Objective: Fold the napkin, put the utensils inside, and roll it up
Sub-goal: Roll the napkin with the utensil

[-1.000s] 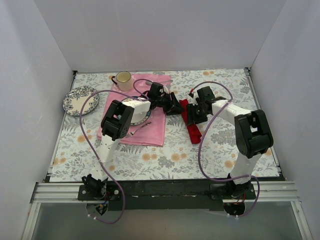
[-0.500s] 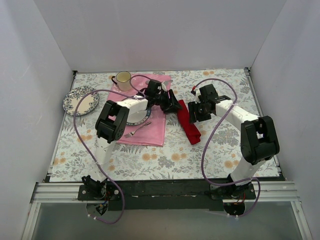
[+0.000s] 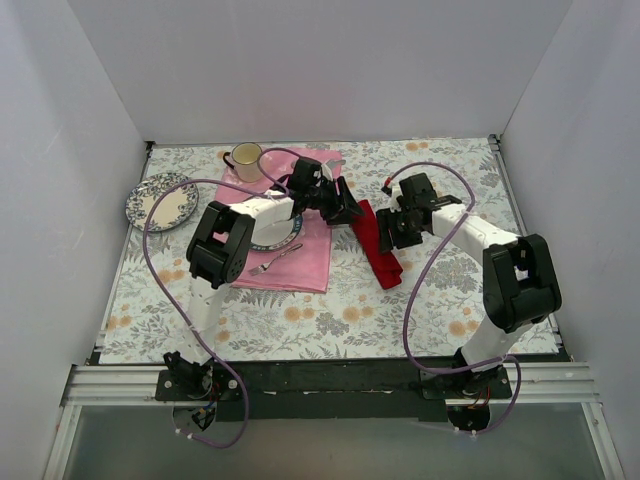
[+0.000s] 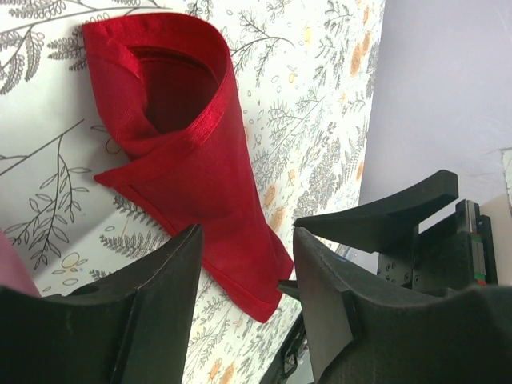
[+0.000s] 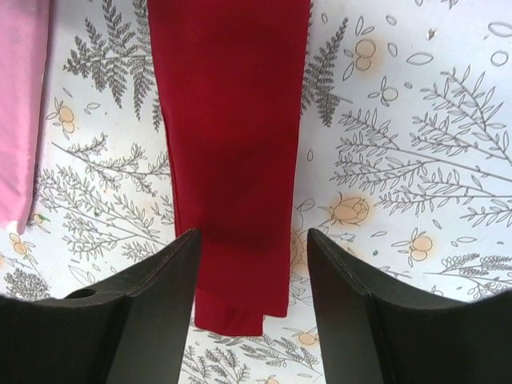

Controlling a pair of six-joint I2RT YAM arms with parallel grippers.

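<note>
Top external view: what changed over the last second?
The left arm stretched out, its elbow swinging left; the left pincer stays by the napkin's far end, open and holding nothing. The right arm's elbow eased back toward its base; the right pincer hangs open over the napkin's strip. No grab or release shows clearly. Napkin, pink cloth, fork and mug stayed put.
</note>
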